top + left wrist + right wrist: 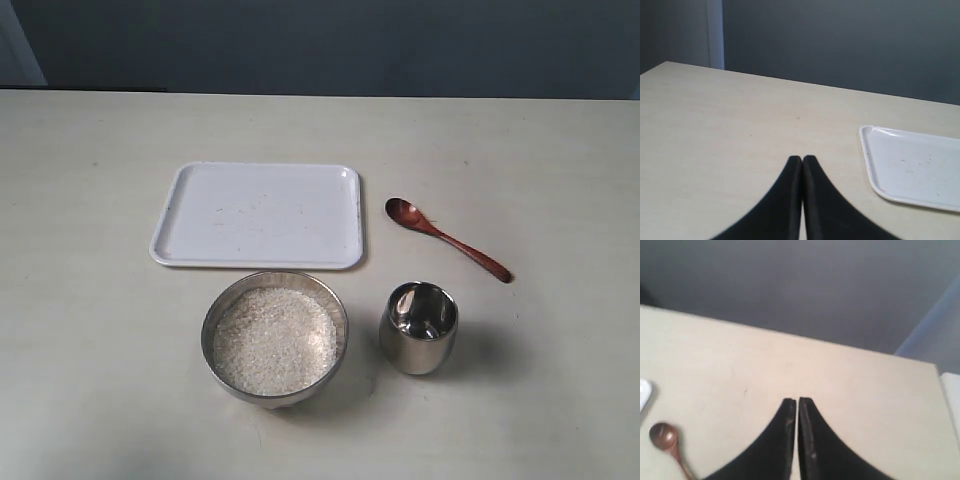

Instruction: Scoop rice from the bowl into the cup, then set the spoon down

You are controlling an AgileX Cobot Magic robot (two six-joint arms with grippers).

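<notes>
Wooden spoon (pixel 447 240) is lying flat on the table beyond the steel cup (pixel 418 327), with its head toward the white tray (pixel 170 235) and its handle running out rightward. Right gripper (pixel 798 402) is in motion, nearer, fingers closed and holding nothing. Left gripper (pixel 802 159) is likewise closed and empty.

The left gripper (pixel 802 158) is seen closed and empty, its black fingers (pixel 785 200) pressed together, tips aimed at twelve o'clock. The right gripper (pixel 794 400) is likewise empty, a hairline slit left between its pads.
</notes>
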